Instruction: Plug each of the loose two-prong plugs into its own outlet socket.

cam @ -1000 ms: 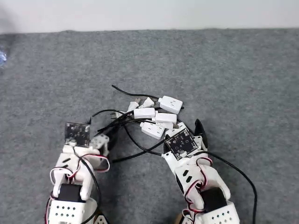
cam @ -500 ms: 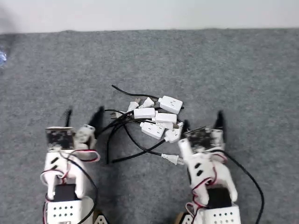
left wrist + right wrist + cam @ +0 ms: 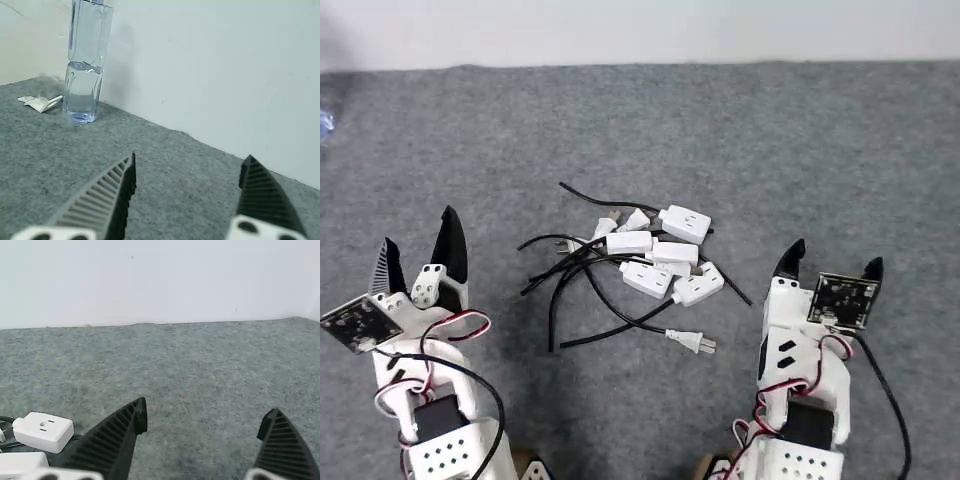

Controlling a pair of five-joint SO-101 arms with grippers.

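the white outlet sockets [image 3: 685,222] lie tangled in a heap at the centre of the grey mat [image 3: 840,140], one loose two-prong plug [image 3: 692,342] just below them. the left gripper [image 3: 420,238] at lower left and the right gripper [image 3: 832,258] at lower right both gape wide, holding nothing.

Both arms have pulled back from the tangle of cords [image 3: 620,265]. The left gripper [image 3: 420,245] has swung out toward its own side and the right gripper [image 3: 832,262] toward its side, uncovering a loose plug [image 3: 692,342].
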